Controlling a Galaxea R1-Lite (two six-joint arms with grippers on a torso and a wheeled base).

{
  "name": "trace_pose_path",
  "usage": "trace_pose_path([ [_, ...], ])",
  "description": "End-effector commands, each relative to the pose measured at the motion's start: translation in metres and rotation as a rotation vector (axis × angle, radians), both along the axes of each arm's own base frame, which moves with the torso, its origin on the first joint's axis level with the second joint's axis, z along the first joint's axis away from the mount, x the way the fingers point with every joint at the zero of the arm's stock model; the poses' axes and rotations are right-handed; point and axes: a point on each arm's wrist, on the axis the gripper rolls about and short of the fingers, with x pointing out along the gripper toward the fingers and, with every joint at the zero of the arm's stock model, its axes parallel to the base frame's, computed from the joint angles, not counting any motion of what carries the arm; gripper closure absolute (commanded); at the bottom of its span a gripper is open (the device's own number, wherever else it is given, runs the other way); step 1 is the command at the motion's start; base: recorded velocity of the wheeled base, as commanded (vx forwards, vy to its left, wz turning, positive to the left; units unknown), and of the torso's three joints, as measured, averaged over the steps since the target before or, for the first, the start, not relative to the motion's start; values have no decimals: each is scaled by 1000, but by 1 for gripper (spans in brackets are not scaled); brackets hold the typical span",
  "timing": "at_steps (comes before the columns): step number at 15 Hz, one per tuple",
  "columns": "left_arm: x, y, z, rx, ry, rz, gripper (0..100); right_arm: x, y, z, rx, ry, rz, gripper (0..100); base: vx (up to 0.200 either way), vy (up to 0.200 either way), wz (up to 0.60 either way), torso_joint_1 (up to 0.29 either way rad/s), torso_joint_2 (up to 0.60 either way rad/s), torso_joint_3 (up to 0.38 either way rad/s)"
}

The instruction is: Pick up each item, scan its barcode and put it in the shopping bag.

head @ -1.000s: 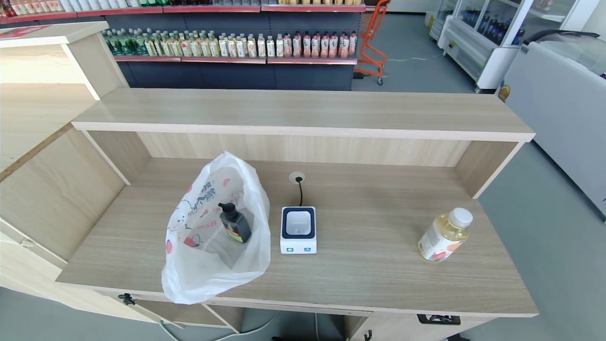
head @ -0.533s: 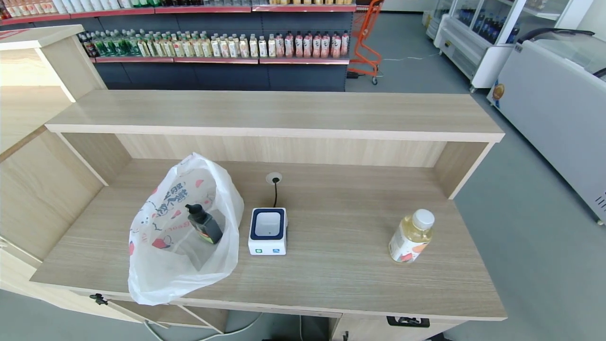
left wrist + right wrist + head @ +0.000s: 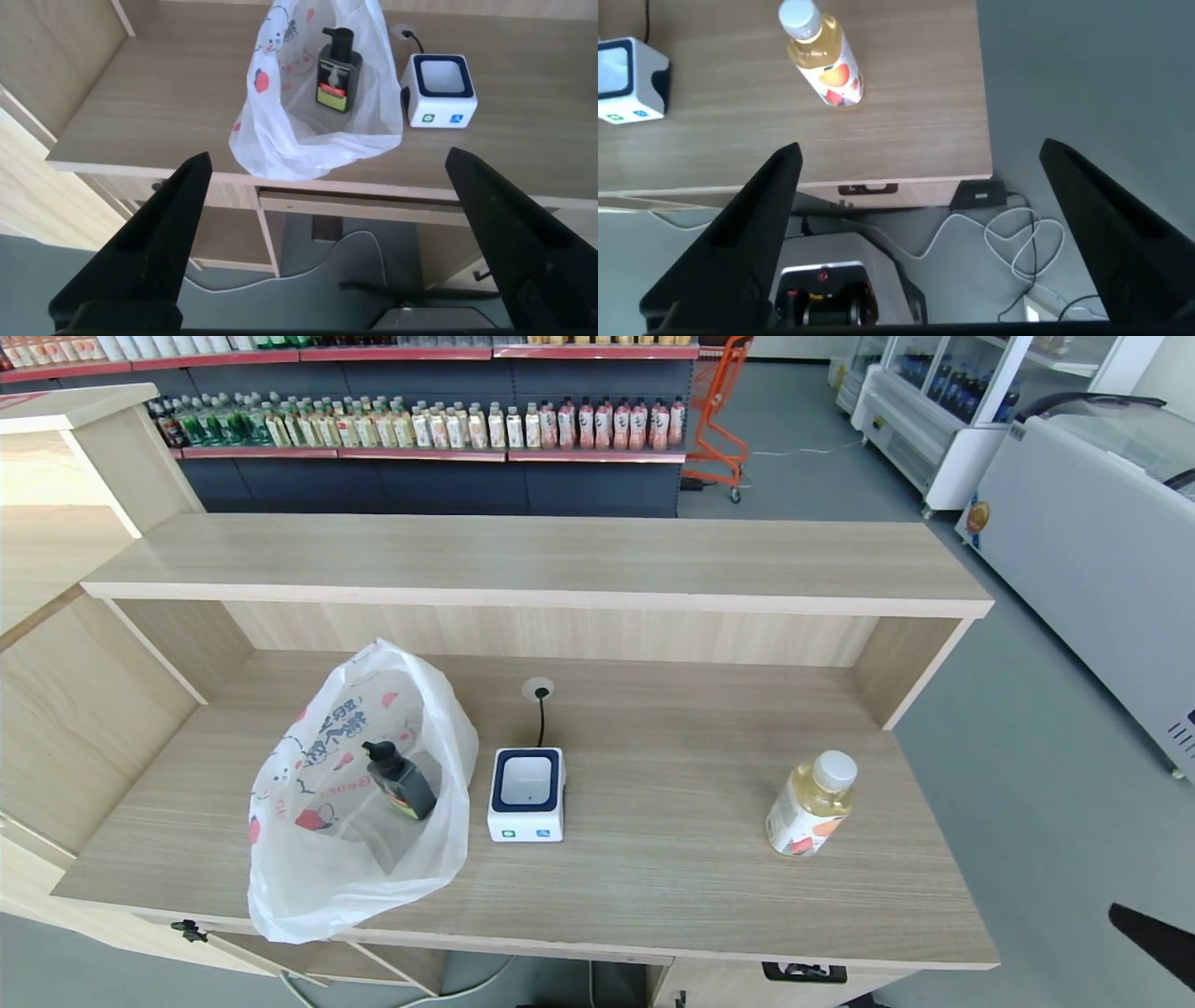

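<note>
Bottle (image 3: 810, 803) upright at scanner's (image 3: 527, 794) 3 o'clock, awaiting pickup; bag (image 3: 308, 868) gaping at 9 o'clock for loading; left gripper (image 3: 329, 155) and right gripper (image 3: 922, 147) fingers apart, empty.

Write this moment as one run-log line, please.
pump bottle in shopping bag; drink bottle upright on counter, right of scanner; left pincer open; right pincer open
</note>
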Motion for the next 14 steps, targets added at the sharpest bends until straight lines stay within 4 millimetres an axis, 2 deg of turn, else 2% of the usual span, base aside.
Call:
trace_pose_path([
  [1,0,0,0,0,0,1,0,64,6,-34,-4,381,39,0,0,0,0,0,0,0],
  [3,0,0,0,0,0,1,0,82,15,-44,-40,430,103,0,0,0,0,0,0,0],
  [7,0,0,0,0,0,1,0,121,29,-61,-95,363,174,0,0,0,0,0,0,0],
  [11,0,0,0,0,0,1,0,143,41,-86,-83,335,226,0,0,0,0,0,0,0],
  [14,0,0,0,0,0,1,0,163,48,-96,-78,273,249,0,0,0,0,0,0,0],
])
